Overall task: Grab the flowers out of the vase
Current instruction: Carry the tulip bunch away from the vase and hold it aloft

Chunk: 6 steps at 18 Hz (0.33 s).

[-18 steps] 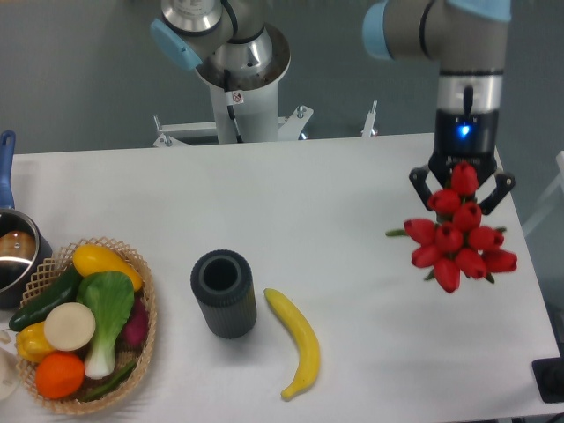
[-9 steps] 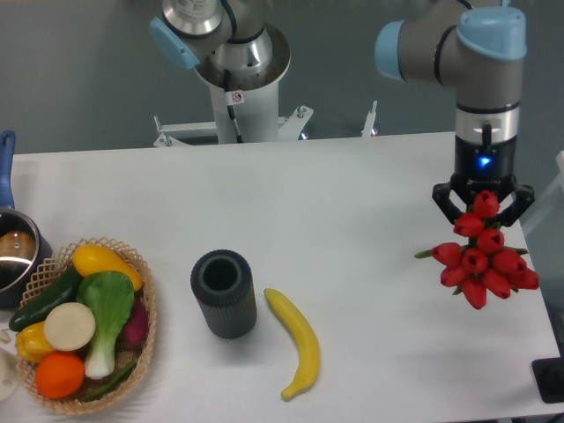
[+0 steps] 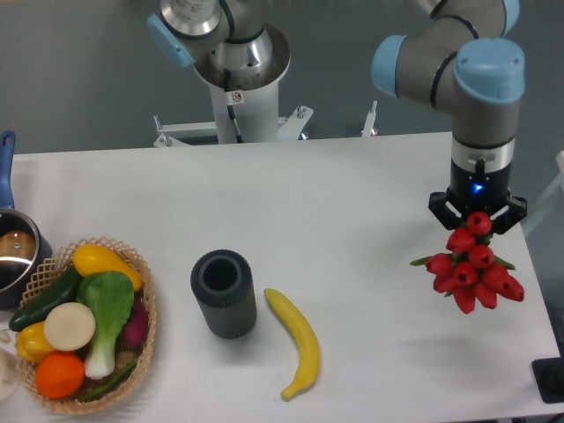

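Note:
The flowers (image 3: 471, 271), a bunch of red tulip buds with a little green showing, hang from my gripper (image 3: 477, 214) over the right side of the white table. The gripper's fingers (image 3: 442, 206) are closed around the top of the bunch; the stems are hidden. The vase (image 3: 224, 293), a short dark ribbed cylinder with an open round mouth, stands upright and empty at the front middle of the table, far left of the gripper.
A yellow banana (image 3: 296, 341) lies just right of the vase. A wicker basket (image 3: 148, 328) of vegetables sits at the front left, a pot (image 3: 13, 251) with a blue handle behind it. The arm's base (image 3: 238, 79) stands at the back. The table's right edge is near the flowers.
The gripper has carried the flowers further right toward the table's right edge, then settled slightly back and lower. The vase, banana and basket have not moved.

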{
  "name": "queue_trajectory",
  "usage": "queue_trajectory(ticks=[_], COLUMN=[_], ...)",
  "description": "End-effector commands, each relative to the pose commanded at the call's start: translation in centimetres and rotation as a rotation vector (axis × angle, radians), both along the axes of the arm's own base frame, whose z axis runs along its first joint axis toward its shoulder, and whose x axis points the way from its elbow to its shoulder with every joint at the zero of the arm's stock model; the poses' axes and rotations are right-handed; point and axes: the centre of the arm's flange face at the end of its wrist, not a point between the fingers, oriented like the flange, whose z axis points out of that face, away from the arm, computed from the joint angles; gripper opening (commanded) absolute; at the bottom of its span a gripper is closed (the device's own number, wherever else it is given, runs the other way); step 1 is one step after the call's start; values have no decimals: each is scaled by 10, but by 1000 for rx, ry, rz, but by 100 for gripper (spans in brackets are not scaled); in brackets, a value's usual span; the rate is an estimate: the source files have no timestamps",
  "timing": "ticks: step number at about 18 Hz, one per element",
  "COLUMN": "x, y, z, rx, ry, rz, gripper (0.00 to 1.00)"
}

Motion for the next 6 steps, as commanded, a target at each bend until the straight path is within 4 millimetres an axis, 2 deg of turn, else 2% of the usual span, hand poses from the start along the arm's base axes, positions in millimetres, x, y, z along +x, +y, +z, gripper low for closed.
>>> queue_trajectory(ticks=[4,6], x=[4,8], y=[-3,4], z=[-10,-13], rx=[-54,-77], ry=[-12,-9], rz=[-3,-18], gripper=[0,0])
